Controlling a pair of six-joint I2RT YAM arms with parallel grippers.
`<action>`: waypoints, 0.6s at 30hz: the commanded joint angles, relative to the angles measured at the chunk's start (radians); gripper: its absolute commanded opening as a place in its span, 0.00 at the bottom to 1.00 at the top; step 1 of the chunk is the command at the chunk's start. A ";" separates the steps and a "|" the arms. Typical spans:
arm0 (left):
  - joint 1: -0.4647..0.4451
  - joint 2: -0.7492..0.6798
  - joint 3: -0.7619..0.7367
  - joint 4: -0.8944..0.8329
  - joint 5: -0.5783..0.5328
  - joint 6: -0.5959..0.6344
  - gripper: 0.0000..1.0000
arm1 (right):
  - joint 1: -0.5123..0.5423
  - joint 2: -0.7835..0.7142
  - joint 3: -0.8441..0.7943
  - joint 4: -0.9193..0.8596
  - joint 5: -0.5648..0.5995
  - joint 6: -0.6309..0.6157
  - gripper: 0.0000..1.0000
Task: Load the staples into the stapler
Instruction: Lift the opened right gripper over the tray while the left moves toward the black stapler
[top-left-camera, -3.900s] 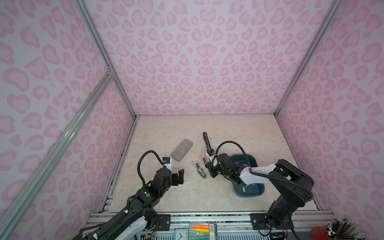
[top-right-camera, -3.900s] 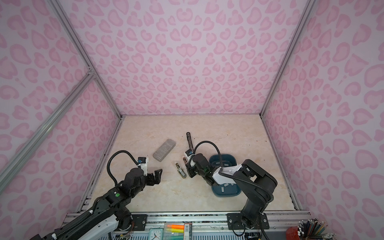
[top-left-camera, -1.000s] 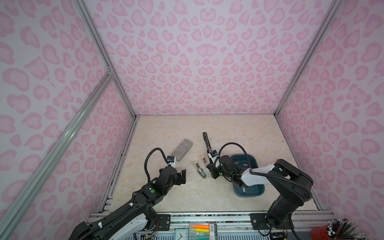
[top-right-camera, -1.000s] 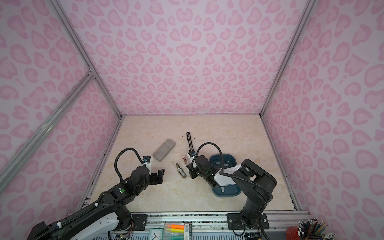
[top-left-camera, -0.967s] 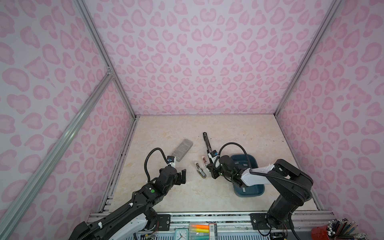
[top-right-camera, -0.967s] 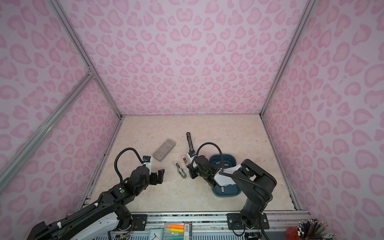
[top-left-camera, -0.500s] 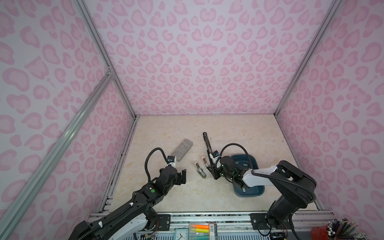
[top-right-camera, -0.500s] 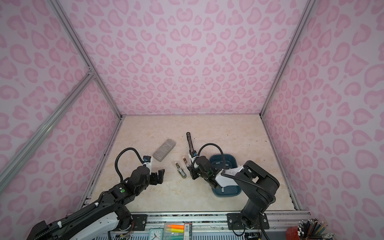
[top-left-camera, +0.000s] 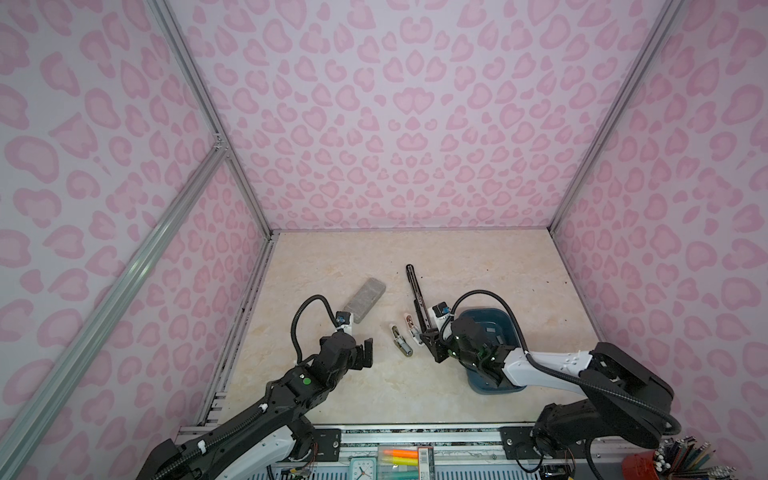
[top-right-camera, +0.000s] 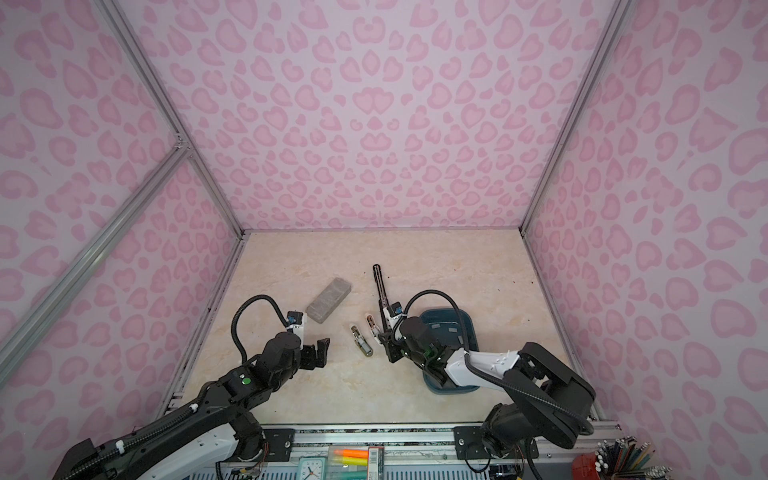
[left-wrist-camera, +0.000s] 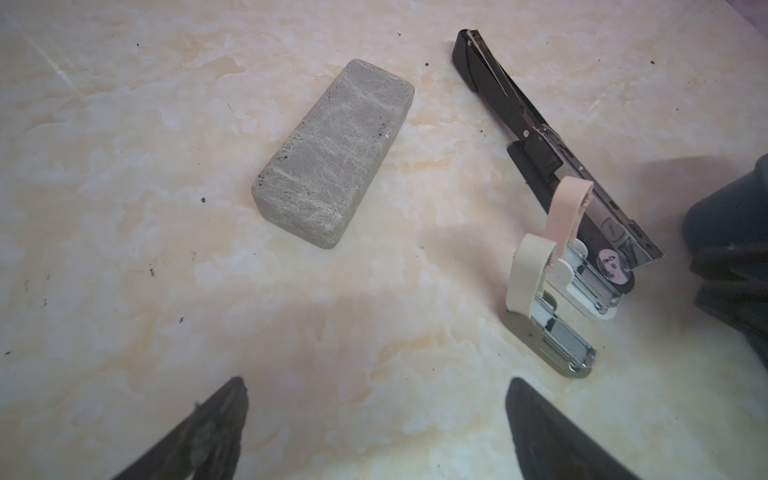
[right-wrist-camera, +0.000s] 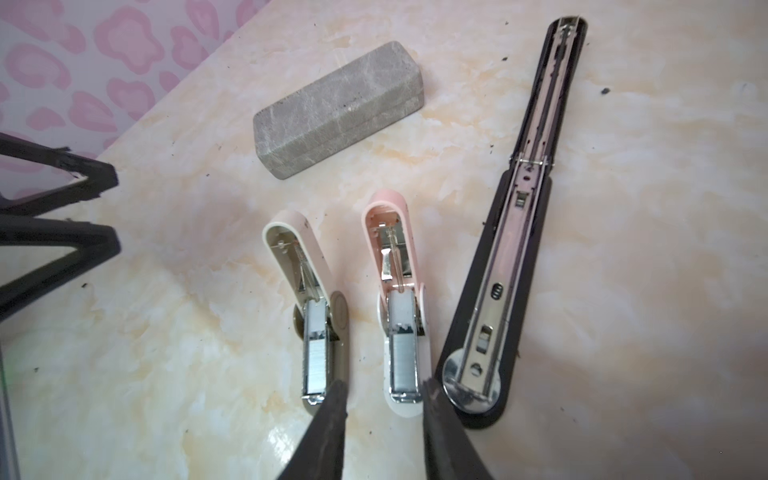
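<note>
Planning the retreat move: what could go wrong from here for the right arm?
1. The right tool has its fingers either side of the front of the pink stapler; pulling away could snag it and knock it into the black stapler close beside.
2. The staples in its open channel lie uncovered; a bump may shake them out.

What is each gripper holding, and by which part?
Nothing. The left gripper is open and empty; the right gripper is open over the pink stapler.
</note>
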 joint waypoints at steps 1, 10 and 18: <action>0.000 -0.003 0.046 -0.014 -0.034 0.000 0.98 | 0.008 -0.089 -0.036 -0.042 0.063 0.022 0.41; -0.002 0.104 0.326 0.034 -0.021 0.094 0.98 | 0.007 -0.371 -0.002 -0.297 0.232 0.096 0.52; -0.001 0.271 0.482 0.148 0.043 0.163 0.98 | -0.024 -0.526 0.036 -0.537 0.533 0.134 0.57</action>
